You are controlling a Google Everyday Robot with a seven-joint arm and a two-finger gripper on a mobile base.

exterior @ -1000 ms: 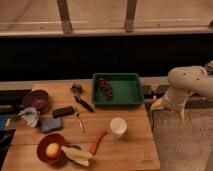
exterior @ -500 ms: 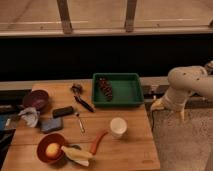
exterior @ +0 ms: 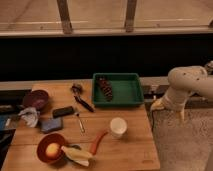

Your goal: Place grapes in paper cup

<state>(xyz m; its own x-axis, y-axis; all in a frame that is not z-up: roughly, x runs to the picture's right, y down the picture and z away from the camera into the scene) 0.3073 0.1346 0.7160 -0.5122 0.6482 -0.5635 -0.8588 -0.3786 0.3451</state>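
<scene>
Wooden surface (exterior: 131, 151) – the largest element, filling the lower left and centre, with a dark wall and a window frame behind it.

Robot arm (exterior: 189, 81) – cream-coloured, bent, at the right, off the right edge of the surface and over grey floor.

Green tray (exterior: 129, 96) – rectangular, at the rear right of the surface, a container that holds the grapes.

2 dark red bowls – 1 (exterior: 36, 100) at the rear left; 1 (exterior: 41, 150) at the front left, holding a round yellow-orange fruit (exterior: 52, 149), with a pale elongated item (exterior: 76, 154) lying against its right side.

Gripper (exterior: 160, 103) – at the lower end of the arm, just beyond the right edge of the surface, near the tray's front right corner. It is open; nothing is seen in its hold.

Paper cup (exterior: 118, 127) – white, upright, mouth up, in front of the tray and apart from it.

Grapes (exterior: 105, 88) – a dark elongated bunch lying in the left half of the tray, well apart from the gripper, with the tray's right half between them, and behind the cup.

Carrot (exterior: 98, 142) – orange, lying just left of the cup.

Smaller items, left of centre: a blue pad (exterior: 51, 125), a black block (exterior: 63, 111), a crumpled white cloth (exterior: 30, 116), a thin utensil (exterior: 80, 123) and a dark-handled tool (exterior: 81, 99).
</scene>
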